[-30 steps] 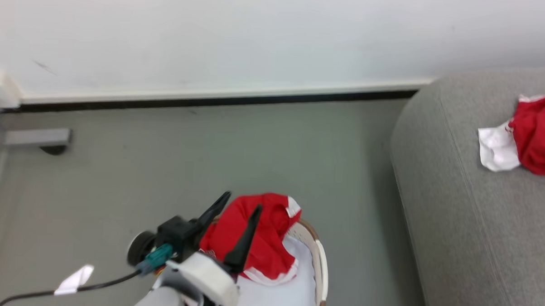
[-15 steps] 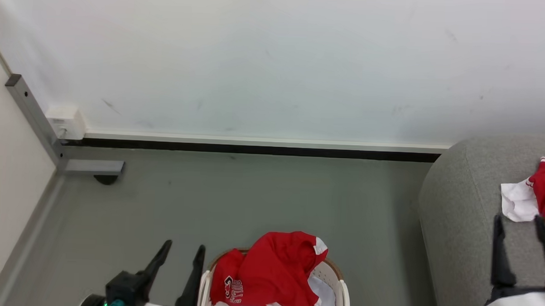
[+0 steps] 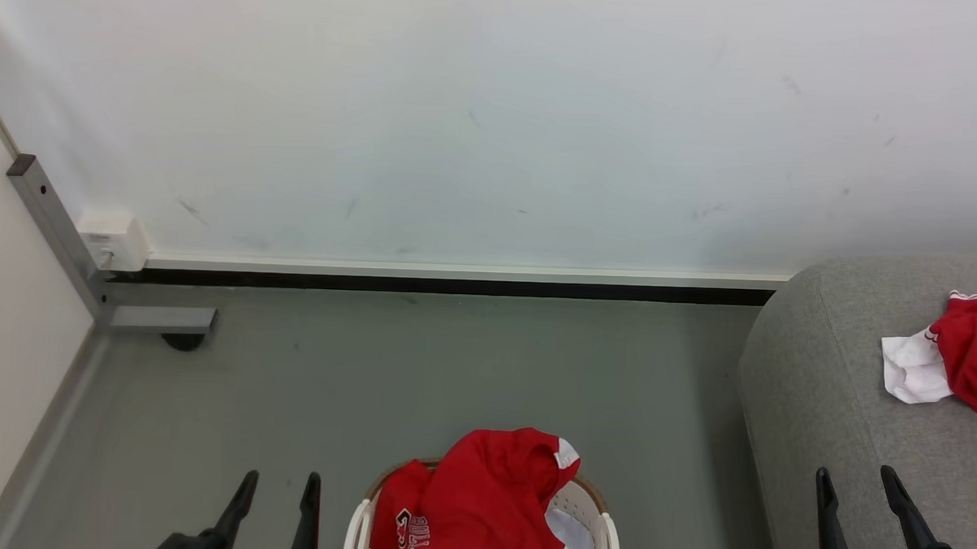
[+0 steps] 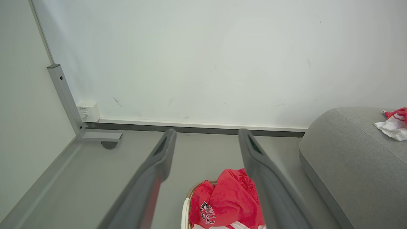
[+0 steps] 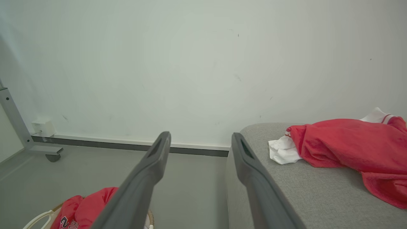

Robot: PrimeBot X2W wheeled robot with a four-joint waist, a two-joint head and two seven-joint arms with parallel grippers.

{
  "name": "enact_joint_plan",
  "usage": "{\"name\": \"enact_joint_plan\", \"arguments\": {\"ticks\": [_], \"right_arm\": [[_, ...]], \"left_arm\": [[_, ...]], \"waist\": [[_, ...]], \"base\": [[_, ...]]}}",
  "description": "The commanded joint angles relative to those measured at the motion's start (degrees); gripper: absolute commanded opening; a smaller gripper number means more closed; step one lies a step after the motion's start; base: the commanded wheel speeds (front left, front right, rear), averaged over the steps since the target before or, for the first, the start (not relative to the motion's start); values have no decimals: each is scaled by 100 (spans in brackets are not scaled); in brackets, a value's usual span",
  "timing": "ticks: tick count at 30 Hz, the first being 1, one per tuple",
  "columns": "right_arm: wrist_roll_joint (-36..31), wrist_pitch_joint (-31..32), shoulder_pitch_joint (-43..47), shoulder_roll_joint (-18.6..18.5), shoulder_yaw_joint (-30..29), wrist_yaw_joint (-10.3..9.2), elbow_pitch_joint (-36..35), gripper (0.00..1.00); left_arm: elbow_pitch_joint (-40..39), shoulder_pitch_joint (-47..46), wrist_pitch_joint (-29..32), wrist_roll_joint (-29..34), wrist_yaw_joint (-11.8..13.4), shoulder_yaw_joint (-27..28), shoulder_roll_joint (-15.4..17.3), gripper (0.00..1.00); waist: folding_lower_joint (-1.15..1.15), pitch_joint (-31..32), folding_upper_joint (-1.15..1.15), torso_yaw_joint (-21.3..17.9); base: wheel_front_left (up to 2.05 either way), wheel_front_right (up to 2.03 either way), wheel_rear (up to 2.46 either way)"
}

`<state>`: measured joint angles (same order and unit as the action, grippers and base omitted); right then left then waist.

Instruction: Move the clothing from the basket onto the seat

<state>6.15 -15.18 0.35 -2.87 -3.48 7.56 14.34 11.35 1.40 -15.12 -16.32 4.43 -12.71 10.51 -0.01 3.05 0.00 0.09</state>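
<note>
A red garment [image 3: 480, 502] with white trim and lettering is piled in the white basket [image 3: 605, 530] at the bottom centre of the head view; the same clothing [image 4: 225, 203] lies below my left fingers in the left wrist view. Another red and white garment [image 3: 957, 360] lies on the grey seat [image 3: 818, 383] at the right, also seen as the garment [image 5: 343, 149] on the seat [image 5: 305, 190] in the right wrist view. My left gripper [image 3: 280, 488] stands open left of the basket, holding nothing. My right gripper [image 3: 855, 482] stands open over the seat's front, empty.
A white wall [image 3: 461, 119] with a dark skirting strip runs behind the grey floor [image 3: 420, 370]. A grey metal frame foot with a caster [image 3: 162, 324] and a small white box [image 3: 114, 241] sit in the left corner.
The head camera has swung up and left, so the picture shifted. My left gripper drew back from above the garment in the basket to the lower left; my right gripper came into view over the seat.
</note>
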Motion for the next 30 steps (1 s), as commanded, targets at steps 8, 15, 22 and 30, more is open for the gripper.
{"name": "enact_joint_plan", "arguments": {"ticks": [8, 15, 22, 30], "right_arm": [[40, 6, 18, -6, 60, -14, 37, 100], [25, 6, -27, -5, 31, -14, 20, 100], [27, 6, -146, -5, 60, -14, -32, 100], [86, 6, -471, -4, 175, -14, -232, 100]], "left_arm": [[78, 118, -5, 403, -306, 401, -279, 100], [136, 115, -5, 561, -496, 620, -417, 100], [227, 3, -4, 760, -678, 695, -514, 100], [477, -590, -4, 1009, -891, 488, -493, 100]], "waist": [[1, -50, 0, -91], [1, -93, 0, -146], [1, -240, 0, -258], [1, -1046, 0, -564]], "base": [[0, 0, 0], [0, 0, 0], [0, 0, 0], [0, 0, 0]]}}
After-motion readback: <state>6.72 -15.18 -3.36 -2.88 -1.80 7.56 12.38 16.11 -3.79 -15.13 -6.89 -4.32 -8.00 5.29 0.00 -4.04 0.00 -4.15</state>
